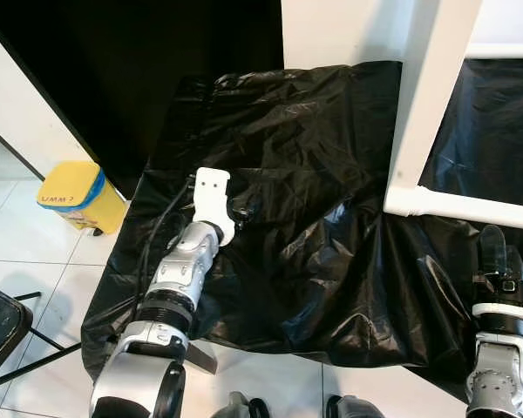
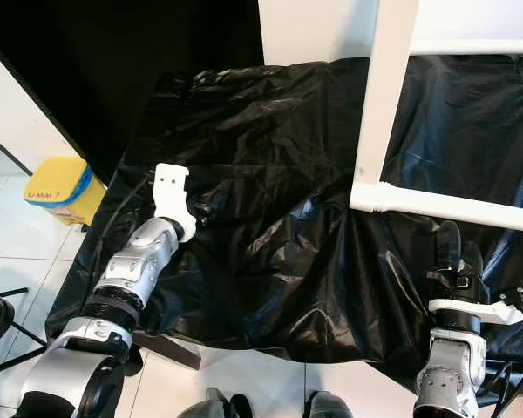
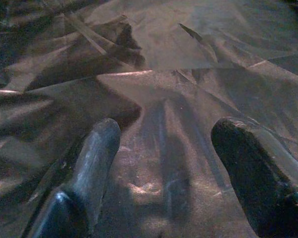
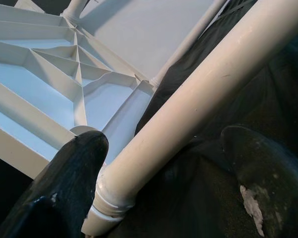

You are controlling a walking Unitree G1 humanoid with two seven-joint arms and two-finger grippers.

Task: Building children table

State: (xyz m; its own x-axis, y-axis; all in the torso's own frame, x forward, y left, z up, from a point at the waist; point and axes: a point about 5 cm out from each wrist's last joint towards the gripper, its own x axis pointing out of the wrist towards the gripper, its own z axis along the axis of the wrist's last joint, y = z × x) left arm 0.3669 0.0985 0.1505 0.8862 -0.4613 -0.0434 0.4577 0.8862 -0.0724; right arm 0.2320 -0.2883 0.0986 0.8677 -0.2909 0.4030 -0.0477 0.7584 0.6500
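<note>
A robot at work on a child's table: the white table frame (image 1: 423, 104) stood on black plastic sheeting (image 1: 305, 235) spread over a work table, one leg rising beside a horizontal rail (image 2: 436, 205). The right end effector (image 4: 169, 173), fingers spread and gripping nothing, sat close under a white tubular leg (image 4: 198, 104), with the ribbed underside of the tabletop (image 4: 49, 84) beyond it. The left end effector (image 3: 164, 163), also open and empty, rested low over bare sheeting, well apart from the frame. A yellow bin (image 1: 77, 196) stood on the tiles nearby. Assembly appeared partly done, with leg and rail seemingly joined, though how many legs remained could not be told.
</note>
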